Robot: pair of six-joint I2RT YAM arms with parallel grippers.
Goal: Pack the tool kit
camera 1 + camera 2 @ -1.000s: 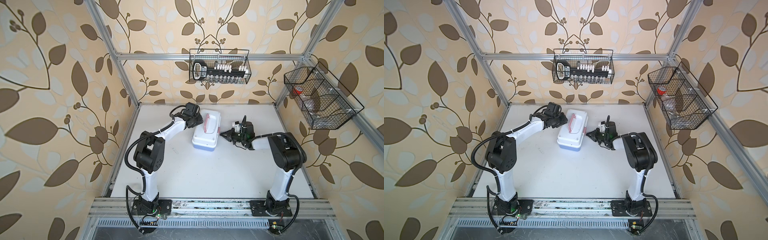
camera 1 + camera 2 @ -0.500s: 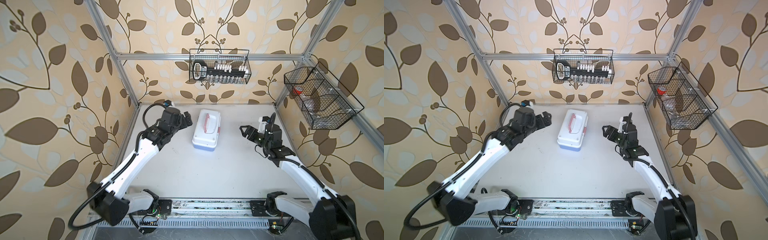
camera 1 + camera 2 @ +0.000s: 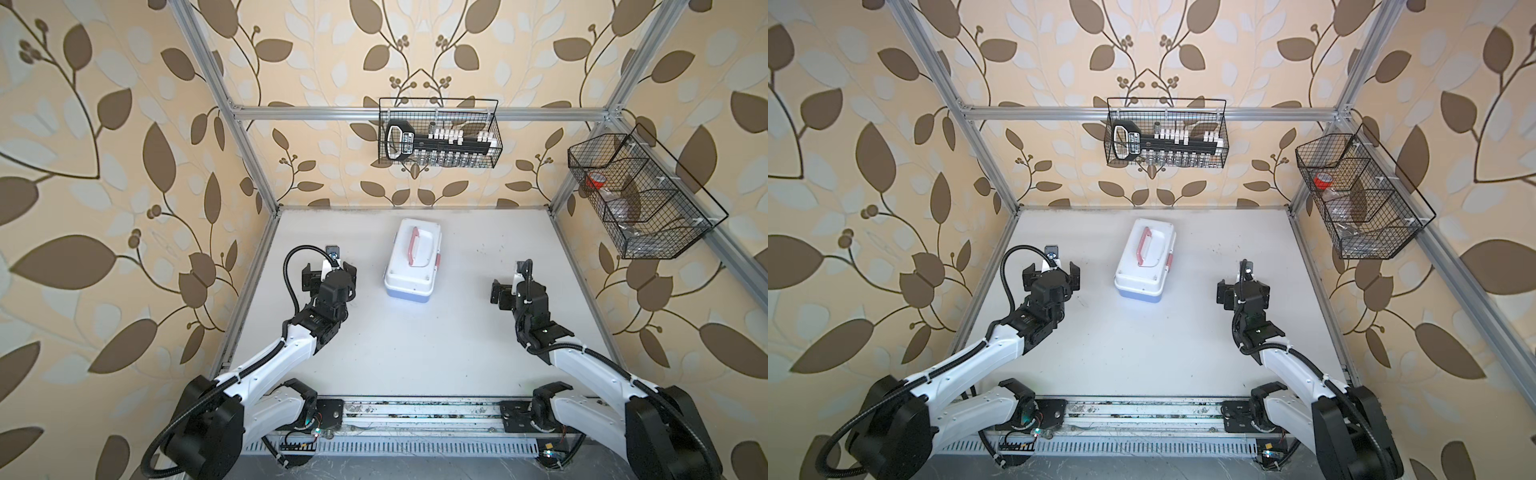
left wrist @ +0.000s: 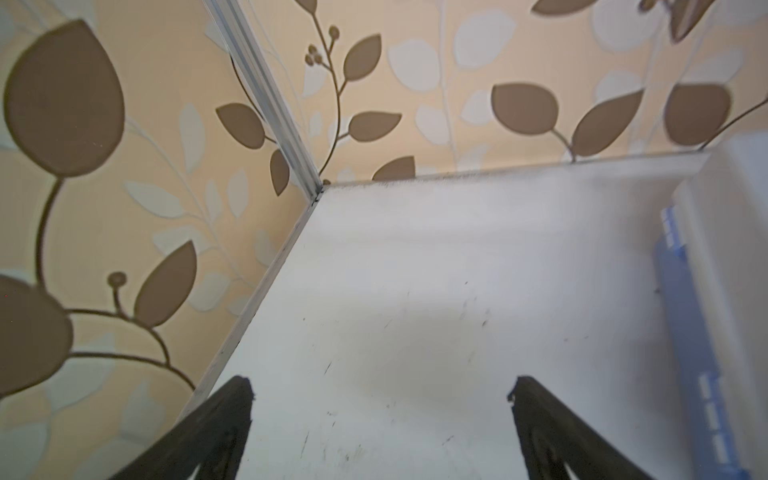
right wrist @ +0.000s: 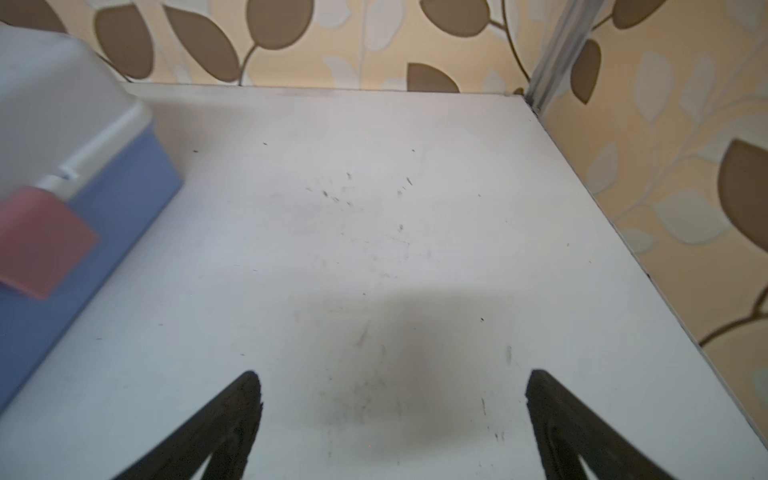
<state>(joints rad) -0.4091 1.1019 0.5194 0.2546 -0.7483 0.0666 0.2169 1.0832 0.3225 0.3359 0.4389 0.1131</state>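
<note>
One closed, white-lidded tool kit (image 3: 412, 259)

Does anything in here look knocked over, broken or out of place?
Nothing much. The tool kit stands upright and shut on the table, only turned a little against the table's edges. The left gripper and right gripper hang open, apart from it. Faint dark scuffs mark the table.

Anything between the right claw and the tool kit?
Nothing: only bare white tabletop separates the right claw and tool kit, seen in both top views and the right wrist view.
</note>
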